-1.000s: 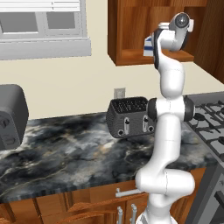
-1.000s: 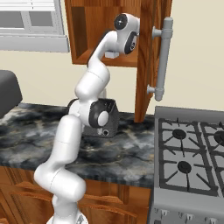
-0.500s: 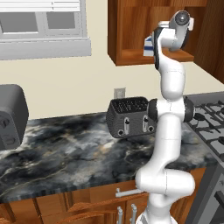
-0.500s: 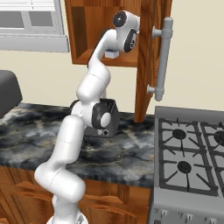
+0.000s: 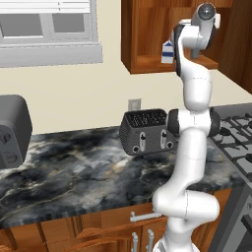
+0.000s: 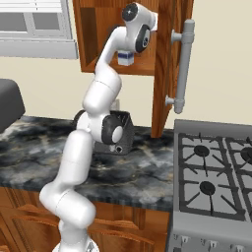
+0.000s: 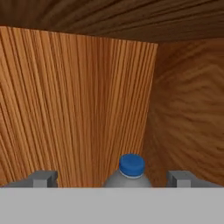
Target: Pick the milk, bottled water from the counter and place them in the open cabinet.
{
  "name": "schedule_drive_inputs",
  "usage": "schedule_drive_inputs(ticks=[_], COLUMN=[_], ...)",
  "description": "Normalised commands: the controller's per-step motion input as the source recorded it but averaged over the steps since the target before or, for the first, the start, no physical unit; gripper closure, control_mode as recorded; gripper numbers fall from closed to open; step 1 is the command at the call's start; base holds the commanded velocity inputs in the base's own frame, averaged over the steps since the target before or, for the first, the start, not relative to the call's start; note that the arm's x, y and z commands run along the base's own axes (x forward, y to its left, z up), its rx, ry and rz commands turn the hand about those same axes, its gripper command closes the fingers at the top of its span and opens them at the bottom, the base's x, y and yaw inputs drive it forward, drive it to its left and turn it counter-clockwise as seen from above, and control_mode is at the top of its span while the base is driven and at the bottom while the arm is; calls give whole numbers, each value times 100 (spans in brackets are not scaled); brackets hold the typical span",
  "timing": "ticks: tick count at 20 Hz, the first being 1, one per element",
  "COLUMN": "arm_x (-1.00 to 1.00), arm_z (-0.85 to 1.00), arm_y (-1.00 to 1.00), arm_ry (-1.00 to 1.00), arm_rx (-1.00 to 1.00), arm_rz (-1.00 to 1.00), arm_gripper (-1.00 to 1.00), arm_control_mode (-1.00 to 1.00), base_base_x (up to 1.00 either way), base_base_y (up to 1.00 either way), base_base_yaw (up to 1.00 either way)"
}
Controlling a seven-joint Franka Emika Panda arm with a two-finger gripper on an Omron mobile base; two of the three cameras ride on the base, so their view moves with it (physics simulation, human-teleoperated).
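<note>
**Bottled water at the cabinet shelf, milk already in**

Left base view: the arm reaches up into the open cabinet (image 5: 147, 34) at about 1 o'clock. The milk (image 5: 168, 51) stands on the shelf, just at 9 o'clock of the wrist, partly covered by it. Below, a dark toaster (image 5: 147, 132) sits on the counter (image 5: 74, 172). The fingers themselves are hidden behind the wrist.

Right base view: the milk (image 6: 125, 58) shows at 6 o'clock under the hand, again half masked. The cabinet door with its grey bar handle (image 6: 182, 66) hangs open at 3 o'clock.

Hand view: the bottled water (image 7: 130, 171), blue cap up, sits between the two finger tips of the gripper (image 7: 111, 178), toward 6 o'clock, wood panels all round. The tips stand well apart on either side of the neck. They no longer press the body lower down, though the bottle's bottom is cut off.

My judgement: this is the placing of the second item. Next comes backing away without knocking the milk.
</note>
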Motion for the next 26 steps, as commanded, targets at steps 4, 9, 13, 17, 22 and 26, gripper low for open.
schedule_drive_inputs(ticks=[4, 9, 13, 17, 22, 26], arm_x=[-28, -35, -53, -62, -56, -48], arm_z=[-25, -37, -65, -80, -78, -56], arm_y=[5, 5, 24, 33, 39, 32], arm_ry=[-7, -14, -15, -13, -5, 7], arm_rx=[-9, -11, -9, -6, -1, 0], arm_rz=[-2, -1, -1, -1, -3, -14], arm_gripper=[-100, -100, -100, -100, -100, -100], arm_control_mode=[-100, -100, -100, -100, -100, -100], base_base_x=[0, 0, 0, 0, 0, 0], base_base_y=[0, 0, 0, 0, 0, 0], base_base_yaw=[0, 0, 0, 0, 0, 0])
